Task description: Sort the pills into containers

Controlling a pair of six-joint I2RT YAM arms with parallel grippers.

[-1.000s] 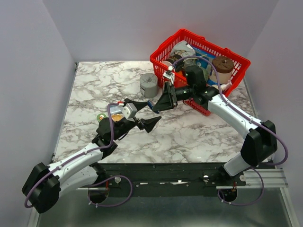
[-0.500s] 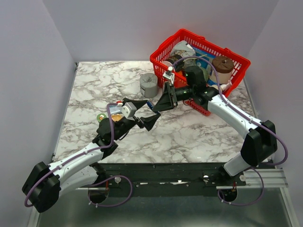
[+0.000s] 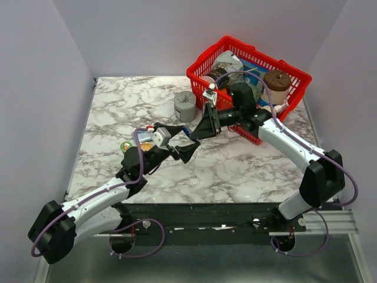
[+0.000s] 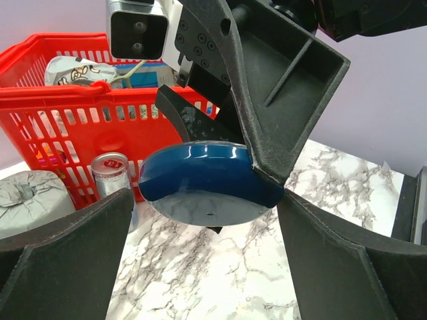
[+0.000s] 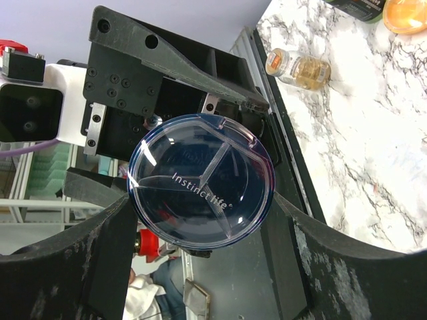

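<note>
Logged small shift of left gripper (image 3: 178, 140) toward right gripper (image 3: 203, 125) since a second earlier. Noted its jaws a touch narrower, yet wide apart. Found right gripper unmoved, clamped on blue dish (image 4: 200, 181) by opposite sides of the rim. Held dish in the air above table (image 3: 235, 168), tilted, clear lid toward right wrist camera. Read three-way divider and lettering through lid; could not make out contents. Observed left fingers (image 4: 63, 247) flanking blue dish, one each side, just beside rim; could not tell contact. Spotted orange dish (image 5: 405, 13) on table by left arm, vial (image 5: 298, 68) lying near it. Noted basket (image 3: 291, 73) at far right corner, wrapped grey roll near its left side.
</note>
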